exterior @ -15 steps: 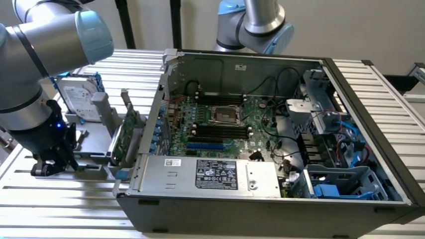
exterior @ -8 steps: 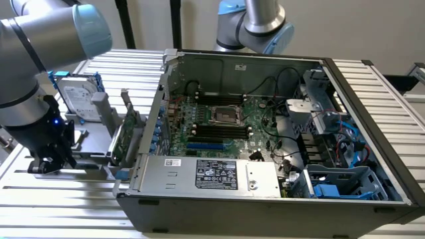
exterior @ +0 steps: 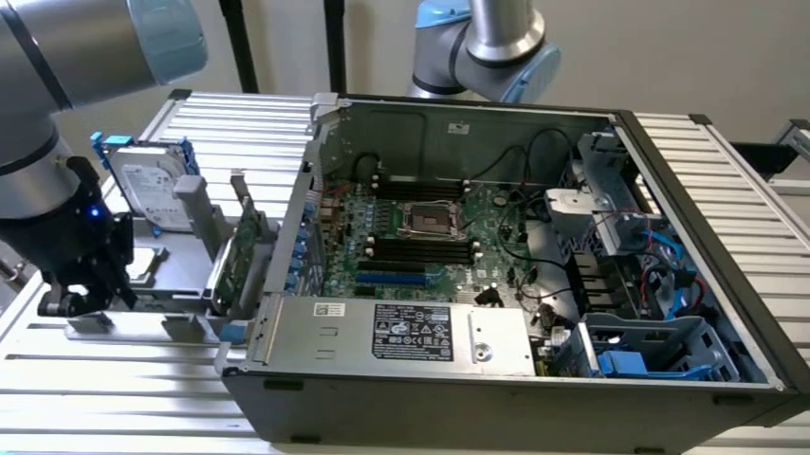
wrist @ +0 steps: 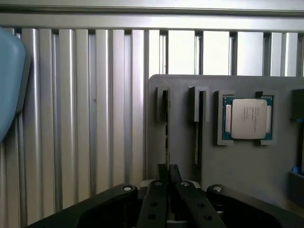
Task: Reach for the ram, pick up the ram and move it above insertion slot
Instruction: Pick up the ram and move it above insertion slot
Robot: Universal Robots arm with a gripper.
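1. The ram [wrist: 166, 128] hangs on edge from the gripper above a narrow slot of the grey holder [wrist: 237, 175], and from the wrist view it appears as a thin dark line running the length of that slot.
2. The gripper [wrist: 168, 167] is at the ram's near end. Its two black fingers [wrist: 156, 190] are drawn together with the stick's edge pinched between their tips, so the jaws look clenched on the ram. The ram itself is lifted out of its slot.
3. Just beside it, in the neighbouring slot, stands a second stick [wrist: 196, 128], apart from the fingers.
4. Further along the same holder, a processor chip [wrist: 247, 118] with a silver lid lies flat in a square pocket.
5. In the exterior view the gripper [exterior: 70, 301] hangs low over the holder [exterior: 165, 275] at the exterior view's left. A hard drive [exterior: 152, 194] with blue rails and a green expansion card [exterior: 241, 256] stand upright in the same holder.
6. The holder rests on a slatted metal table [exterior: 127, 379].
7. The open computer case [exterior: 506, 398] lies to the exterior view's right of the holder. Its motherboard [exterior: 431, 223] faces up, and the long black insertion slots [exterior: 418, 248] are well apart from the ram.
8. A second arm [exterior: 494, 47] stands behind the case.
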